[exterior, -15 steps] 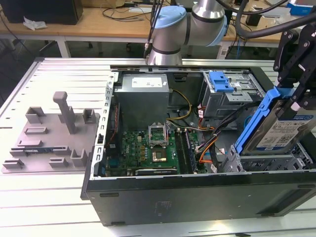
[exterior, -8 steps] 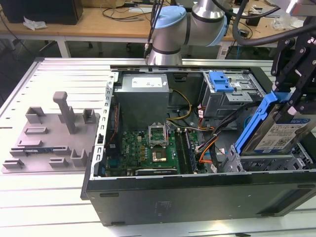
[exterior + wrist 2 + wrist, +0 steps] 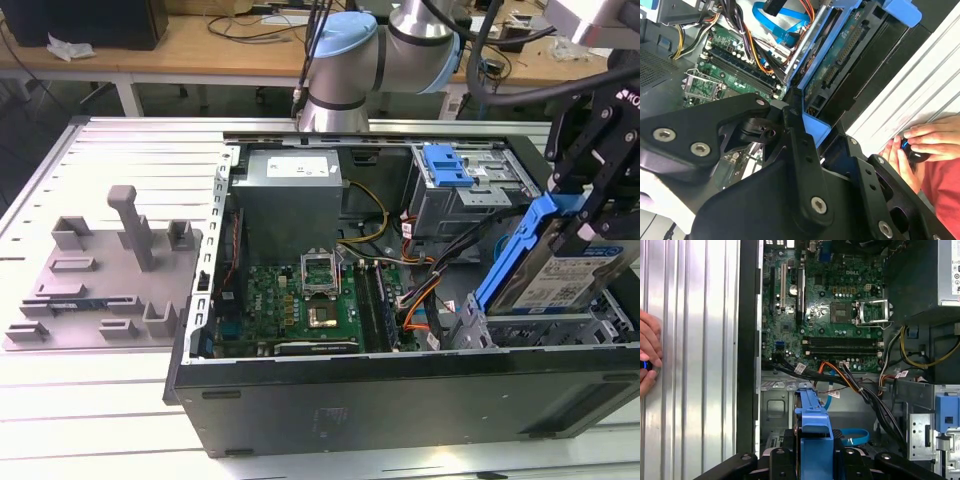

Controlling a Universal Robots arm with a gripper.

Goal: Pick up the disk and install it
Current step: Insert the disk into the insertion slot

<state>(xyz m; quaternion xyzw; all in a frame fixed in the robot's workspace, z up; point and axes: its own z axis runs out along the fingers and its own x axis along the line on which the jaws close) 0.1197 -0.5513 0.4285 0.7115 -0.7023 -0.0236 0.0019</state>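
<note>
Black tool clamps the tilted disk, its lower edge inside the computer case.

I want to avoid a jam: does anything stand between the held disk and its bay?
Possibly: a looped blue cable lies in the bay close beside the disk, which the gripper holds tilted at the bay's mouth. Nothing else visible blocks it.

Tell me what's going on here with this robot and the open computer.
The robot arm's hand is shut on the disk, gripping its blue rail frame and holding it tilted at the exterior view's right end of the open computer case. The disk does not look seated yet. A person's fingers rest on the table beside the case.
</note>
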